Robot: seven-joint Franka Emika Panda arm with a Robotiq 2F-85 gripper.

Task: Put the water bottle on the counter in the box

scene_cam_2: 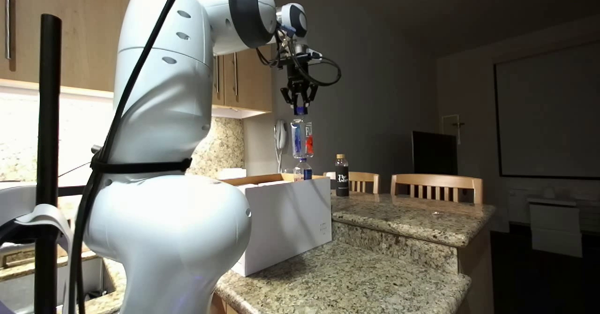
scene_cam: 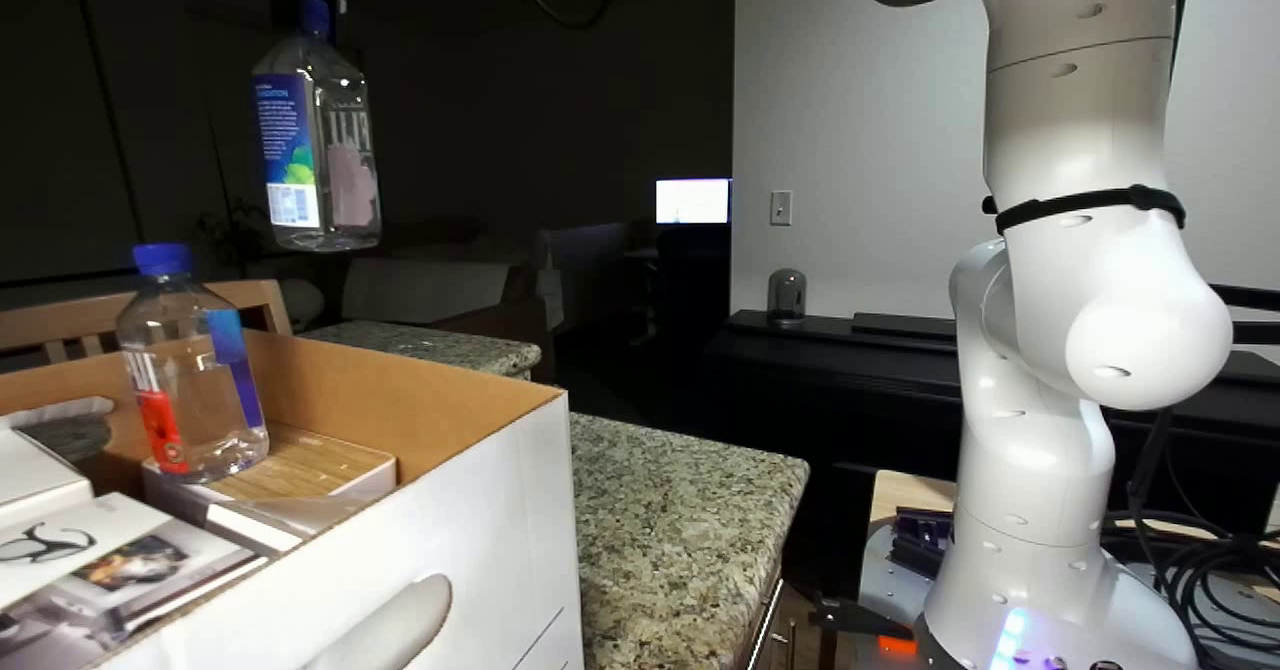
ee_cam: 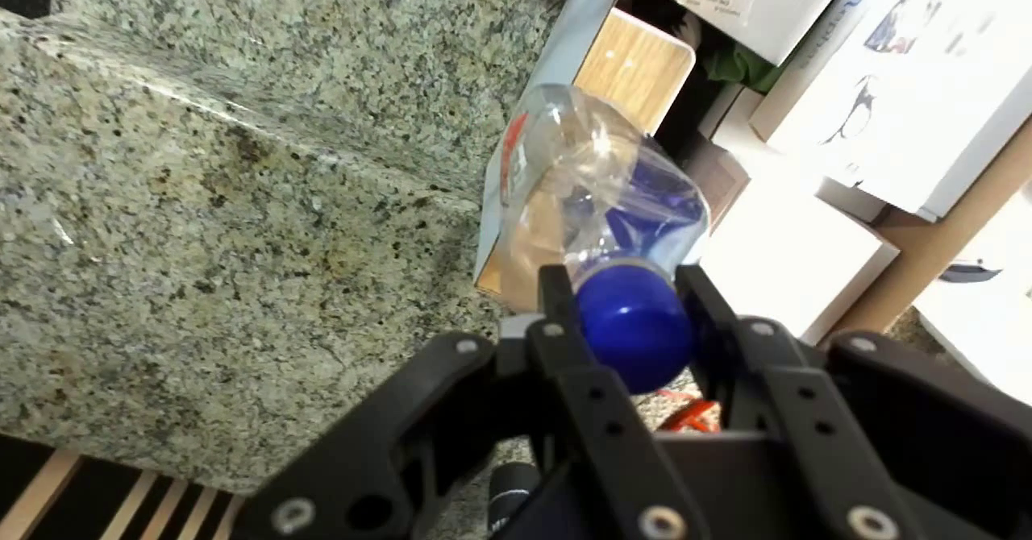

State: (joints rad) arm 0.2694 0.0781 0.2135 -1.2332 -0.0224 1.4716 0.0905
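End effector [scene_cam_2: 300, 109] clasps the water bottle [scene_cam: 315, 155] — hanging clear above the box's rim [scene_cam: 480, 441].

Near box [scene_cam: 500, 510], in an exterior view; past close arm [scene_cam_2: 168, 220], in an exterior view; wrist view: downward. All share box.

Speckled stone counter [scene_cam_2: 375, 276], raised ledge [scene_cam_2: 403, 213] along it, all below the jaws.
White box [scene_cam_2: 286, 225] stands on the lower part, beneath the jaws, beside the ledge; dark bottle [scene_cam_2: 342, 185] upright on the ledge, lower than the jaws. Wrist view: counter spreads left of the jaws.
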